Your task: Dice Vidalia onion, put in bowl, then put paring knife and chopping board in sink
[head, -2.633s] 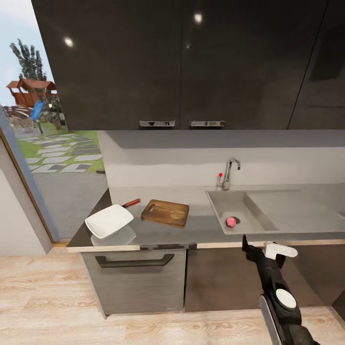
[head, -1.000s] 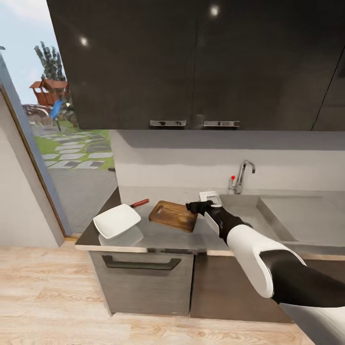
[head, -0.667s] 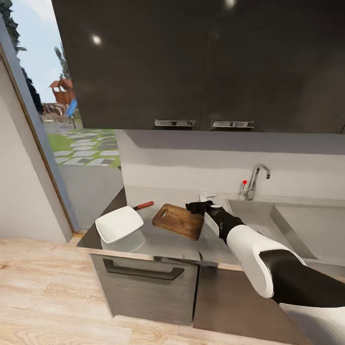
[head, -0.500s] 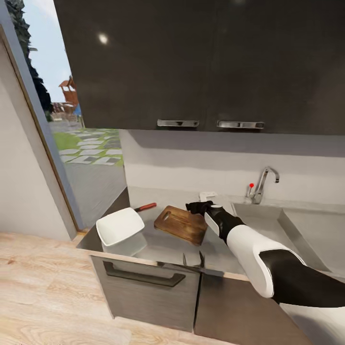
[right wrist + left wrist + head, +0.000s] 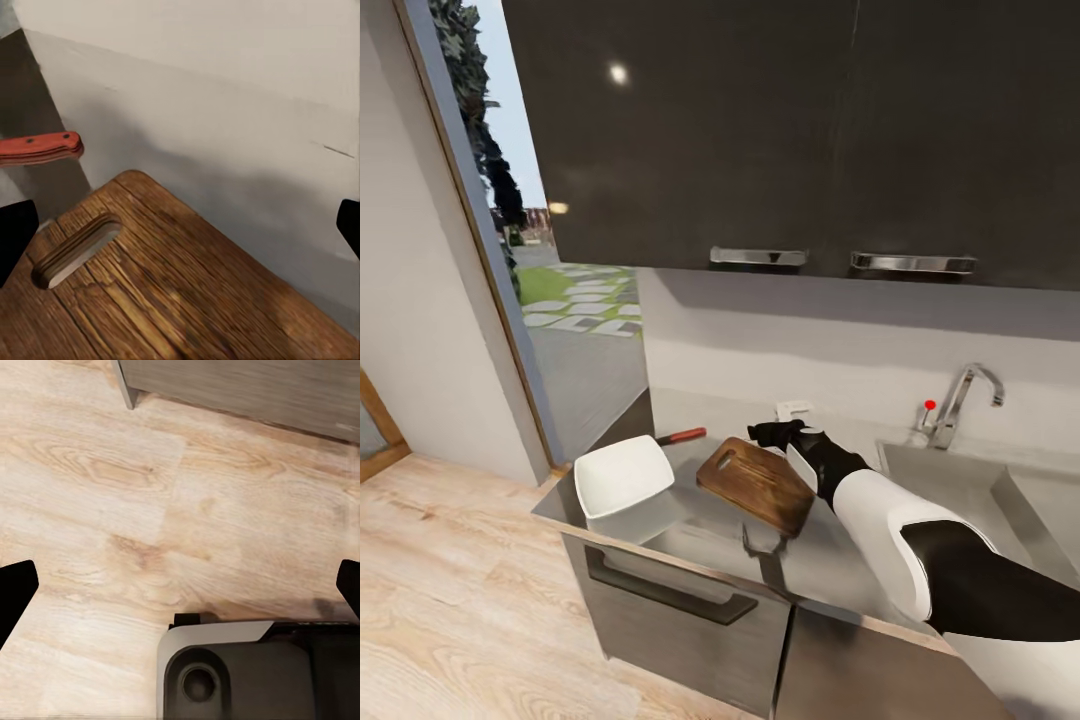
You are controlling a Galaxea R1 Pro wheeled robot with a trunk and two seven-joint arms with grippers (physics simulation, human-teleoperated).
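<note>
— What has changed since half a second ago?

— The whole head view has swung, so the camera has moved; the right arm sits at the same spot in the picture, with the right pincer point(image 5: 772, 433) hanging over the far edge of the chopping board point(image 5: 756, 484).

— Is that pincer wide or narrow?

— Wide: in the right wrist view its two dark fingertips point(image 5: 15, 232) sit at opposite edges of the picture, with nothing between them but the board point(image 5: 165, 292) below.

— Where do the task's things lie from it?

— The board lies flat on the countertop point(image 5: 830, 560) just under and in front of the pincer, its slot-shaped handle hole at the end toward the paring knife point(image 5: 680, 436). The knife's reddish handle point(image 5: 41, 147) lies beyond that end, near the board but apart from it. The white bowl point(image 5: 623, 476) stands further out past the knife, near the counter's end. The sink point(image 5: 960, 480) with its chrome tap point(image 5: 960, 400) is on the pincer's other side.

— And the left pincer?

— Also spread wide, in the left wrist view its tips point(image 5: 16, 589) hang over the wooden floor point(image 5: 150, 495).
</note>
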